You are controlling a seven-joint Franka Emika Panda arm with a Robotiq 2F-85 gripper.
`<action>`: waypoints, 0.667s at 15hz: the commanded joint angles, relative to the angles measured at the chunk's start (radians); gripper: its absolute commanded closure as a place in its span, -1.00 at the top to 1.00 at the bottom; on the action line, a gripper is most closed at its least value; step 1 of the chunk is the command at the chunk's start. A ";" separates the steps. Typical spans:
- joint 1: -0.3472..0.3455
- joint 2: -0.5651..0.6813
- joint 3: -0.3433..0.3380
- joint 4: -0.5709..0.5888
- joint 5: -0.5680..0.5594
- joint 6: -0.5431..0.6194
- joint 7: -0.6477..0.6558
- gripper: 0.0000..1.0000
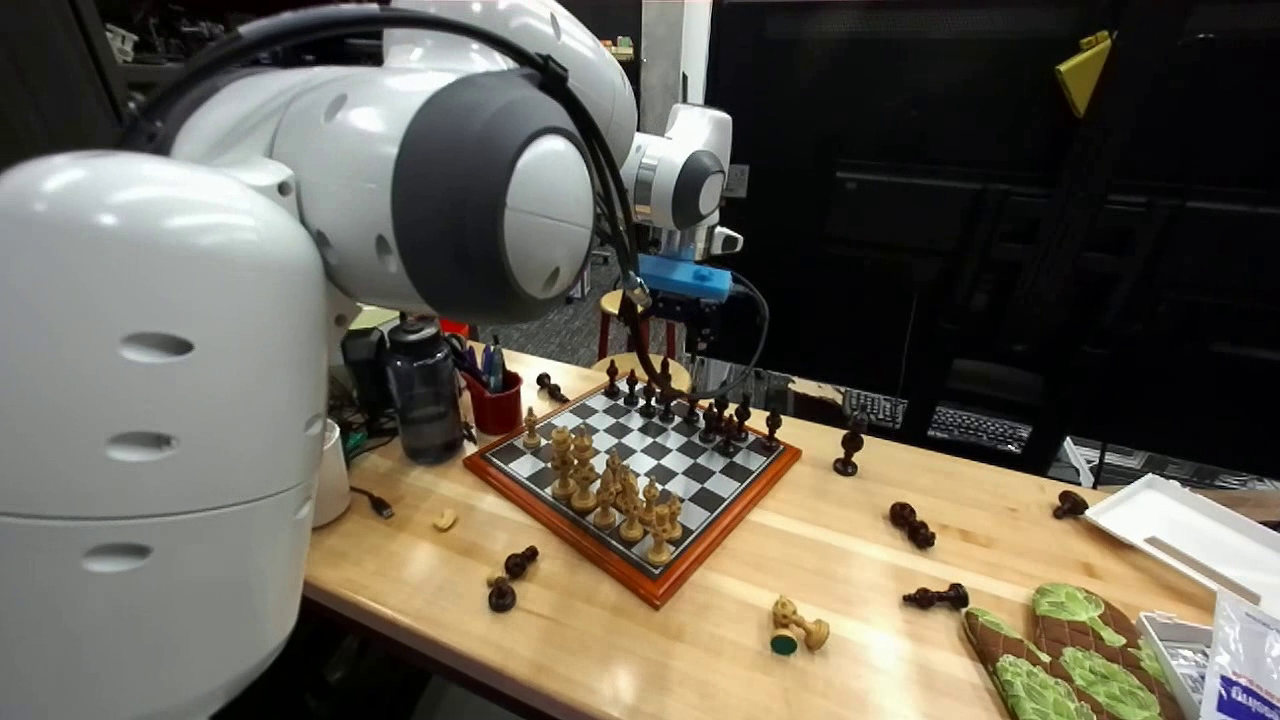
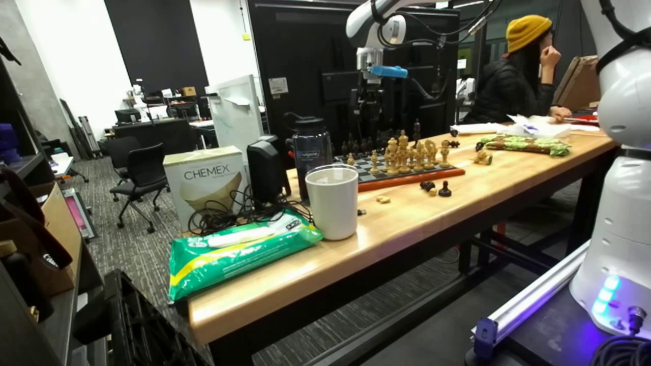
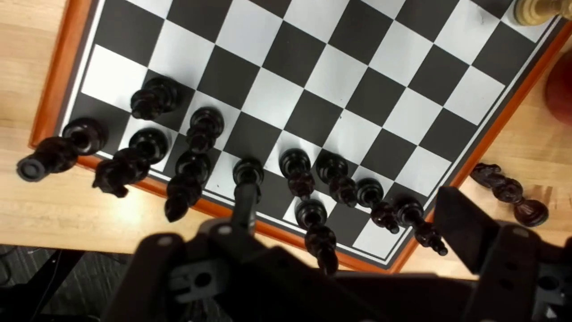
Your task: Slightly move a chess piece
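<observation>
A chessboard with an orange-brown rim (image 1: 728, 532) lies on the wooden table and shows in both exterior views (image 2: 417, 178). Light wooden pieces (image 1: 583, 480) stand clustered on its near part. Dark pieces stand along its far side; in the wrist view a tall dark piece (image 3: 319, 237) stands among several shorter ones, such as a dark pawn (image 3: 299, 174). My gripper (image 3: 348, 203) is open, its fingers wide apart, with dark pieces showing between and below them. In an exterior view the gripper (image 2: 368, 109) hangs above the far side of the board. It holds nothing that I can see.
Loose dark pieces (image 1: 912, 525) and light pieces (image 1: 797, 626) lie on the table around the board. A red pen cup (image 1: 497, 402) and a dark bottle (image 1: 424, 390) stand beside it. A white mug (image 2: 333, 203) and a patterned oven mitt (image 1: 1085, 650) are farther off.
</observation>
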 commanded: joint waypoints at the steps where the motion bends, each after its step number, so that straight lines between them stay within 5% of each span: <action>1: -0.006 0.053 -0.014 0.076 0.000 -0.031 0.044 1.00; 10: -0.006 0.133 -0.034 0.164 -0.004 -0.030 0.140 1.00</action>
